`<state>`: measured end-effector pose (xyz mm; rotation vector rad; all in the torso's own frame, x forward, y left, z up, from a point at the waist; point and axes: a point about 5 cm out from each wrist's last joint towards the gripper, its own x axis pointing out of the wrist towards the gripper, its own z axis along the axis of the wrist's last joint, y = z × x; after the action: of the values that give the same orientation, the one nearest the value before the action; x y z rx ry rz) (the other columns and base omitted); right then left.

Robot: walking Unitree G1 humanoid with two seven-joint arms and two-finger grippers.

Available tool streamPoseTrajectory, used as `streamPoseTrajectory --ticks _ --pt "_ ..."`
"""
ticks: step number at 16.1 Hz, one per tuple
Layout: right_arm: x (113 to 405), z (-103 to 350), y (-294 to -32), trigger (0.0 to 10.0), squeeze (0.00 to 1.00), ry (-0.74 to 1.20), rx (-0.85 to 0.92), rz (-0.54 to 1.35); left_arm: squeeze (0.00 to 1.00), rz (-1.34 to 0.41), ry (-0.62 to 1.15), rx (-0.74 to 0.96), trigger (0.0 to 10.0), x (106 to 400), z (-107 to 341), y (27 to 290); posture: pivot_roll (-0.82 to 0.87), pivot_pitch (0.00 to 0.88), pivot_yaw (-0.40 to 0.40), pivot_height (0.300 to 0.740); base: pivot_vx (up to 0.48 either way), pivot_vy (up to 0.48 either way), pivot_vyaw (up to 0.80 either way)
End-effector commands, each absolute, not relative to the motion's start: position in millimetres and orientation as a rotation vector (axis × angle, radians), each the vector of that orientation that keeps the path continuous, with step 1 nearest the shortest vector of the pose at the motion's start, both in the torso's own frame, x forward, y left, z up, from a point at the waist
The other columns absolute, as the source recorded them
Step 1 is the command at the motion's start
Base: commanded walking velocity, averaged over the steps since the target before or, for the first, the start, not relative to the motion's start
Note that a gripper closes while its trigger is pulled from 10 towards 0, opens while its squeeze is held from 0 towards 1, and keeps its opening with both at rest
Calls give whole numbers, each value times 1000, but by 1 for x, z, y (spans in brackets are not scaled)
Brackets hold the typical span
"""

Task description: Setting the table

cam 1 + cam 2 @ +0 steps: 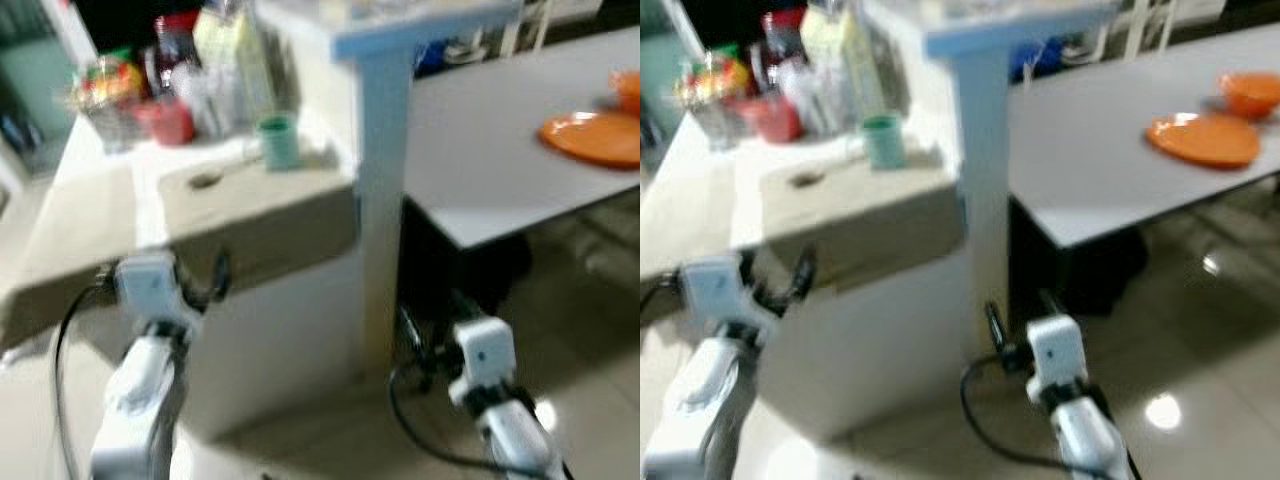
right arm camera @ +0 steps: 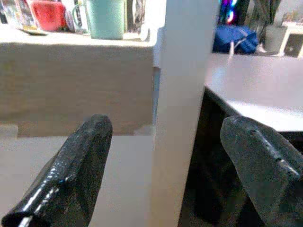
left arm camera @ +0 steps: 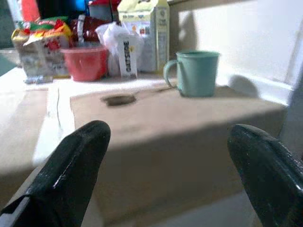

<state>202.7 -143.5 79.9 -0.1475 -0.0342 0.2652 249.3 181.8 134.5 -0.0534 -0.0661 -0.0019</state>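
Kitchen clutter is crowding the far left of the table [image 1: 90, 230], where the green mug [image 1: 279, 140] is standing. Left pincer [image 1: 190, 285] is hovering open at the near edge; right pincer [image 1: 1015, 320] is hanging open, low. Reaching squarely for the handle should suit.

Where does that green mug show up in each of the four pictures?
Left eye view: green mug on the counter, upper middle.
Right eye view: mug upper left of centre.
Left wrist view: mug right of centre.
Right wrist view: mug at top.
Shared landmark: white post beside it.
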Motion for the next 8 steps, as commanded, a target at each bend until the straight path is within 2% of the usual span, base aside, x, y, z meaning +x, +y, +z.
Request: streamPoseTrajectory --ticks 1,8 --pt "207 85 -136 10000 0 -59 -142 270 0 16 -49 -32 10000 252 133 188 -270 0 124 740 368 307 -712" --pt "209 88 -132 10000 0 -82 -156 268 0 -27 -71 -8 10000 259 138 181 -277 0 135 740 440 0 0"
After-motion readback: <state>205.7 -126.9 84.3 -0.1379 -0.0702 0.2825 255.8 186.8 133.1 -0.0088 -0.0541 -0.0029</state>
